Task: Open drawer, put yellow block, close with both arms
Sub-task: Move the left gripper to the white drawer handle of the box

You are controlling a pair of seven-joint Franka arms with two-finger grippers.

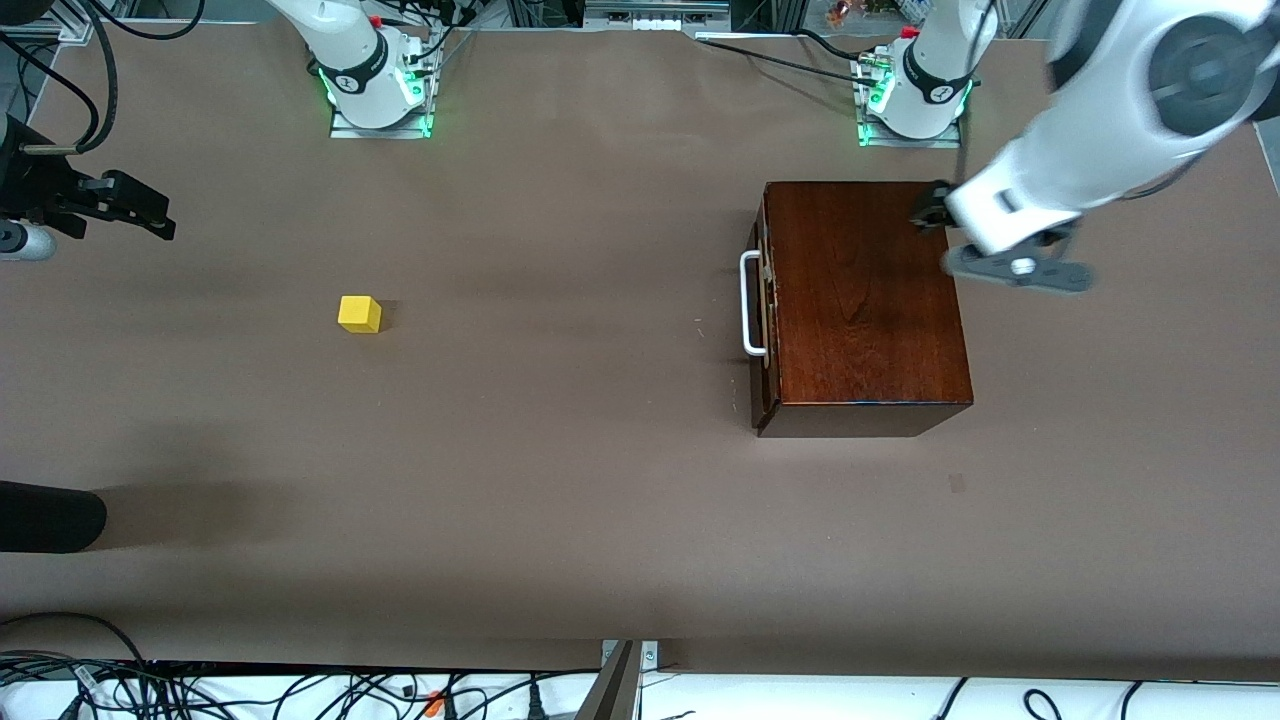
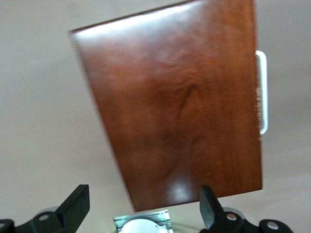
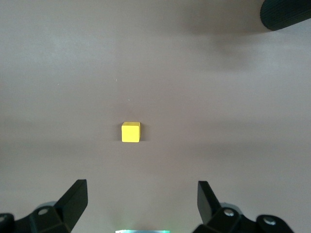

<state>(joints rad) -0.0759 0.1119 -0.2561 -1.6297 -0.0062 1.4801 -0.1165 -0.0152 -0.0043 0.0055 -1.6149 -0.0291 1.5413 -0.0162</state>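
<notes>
On the brown table, yellow block lies well apart from mahogany box.

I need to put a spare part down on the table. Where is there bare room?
Bare table lies between the block and the box, and nearer the camera than both. It is crowded only at the box, where the left hand hangs over it.

— What sort of place?
— A robotics lab. Two white Franka arms bolted on green-lit bases to a table under plain brown covering.
— Anything else?
— Loose black cables tangled along the table's edge nearest the front camera; aluminium framing between the bases.
</notes>
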